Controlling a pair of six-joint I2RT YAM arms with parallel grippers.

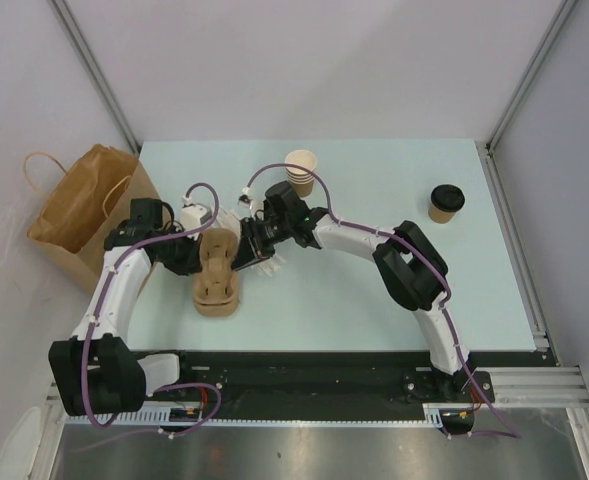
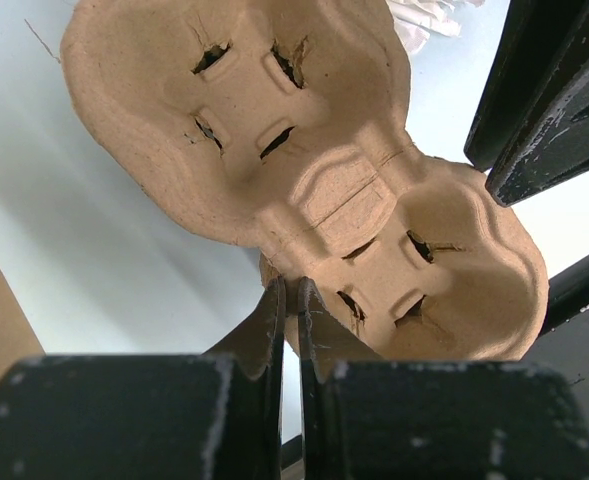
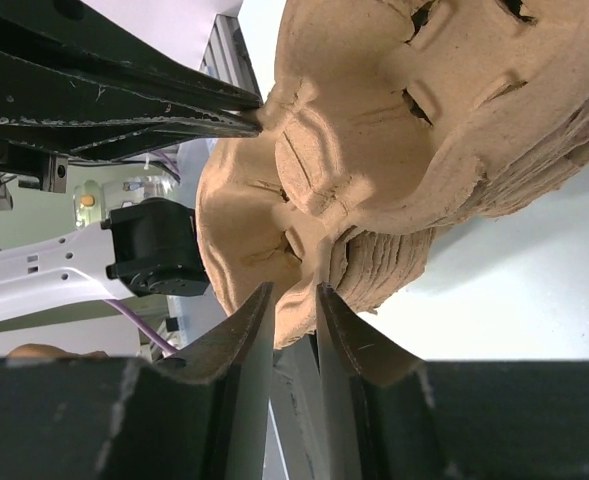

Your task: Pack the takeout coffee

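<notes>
Only the top view takes in the whole pale blue-green tabletop (image 1: 374, 290), smooth and matte. At its left edge a creased brown paper bag (image 1: 79, 215) stands with its mouth open and its twisted handles up. The same view shows both white arms bending inward to meet over a stack of moulded pulp cup carriers (image 1: 217, 280) at centre-left. Behind them is a stack of lidless tan cups (image 1: 301, 170). The one takeout coffee (image 1: 446, 203) stands upright far to the right, well apart from the arms and from the bag. It is a short tan paper cup under a round black lid (image 1: 448, 196).

The wrist views add what the overhead one cannot. From the left wrist, the top carrier is a rough, fibrous tan shell with two rounded wells, each cut with four torn slits, joined by a raised ridged bridge. The left gripper (image 2: 291, 295) is pinched nearly closed on the thin rim at the carrier's waist.

The right wrist view alone shows the layered edges of the nested carriers beneath. The right gripper (image 3: 296, 300) has its scuffed black fingers on either side of the rim opposite, a narrow gap between them. I cannot tell whether they press on it.
</notes>
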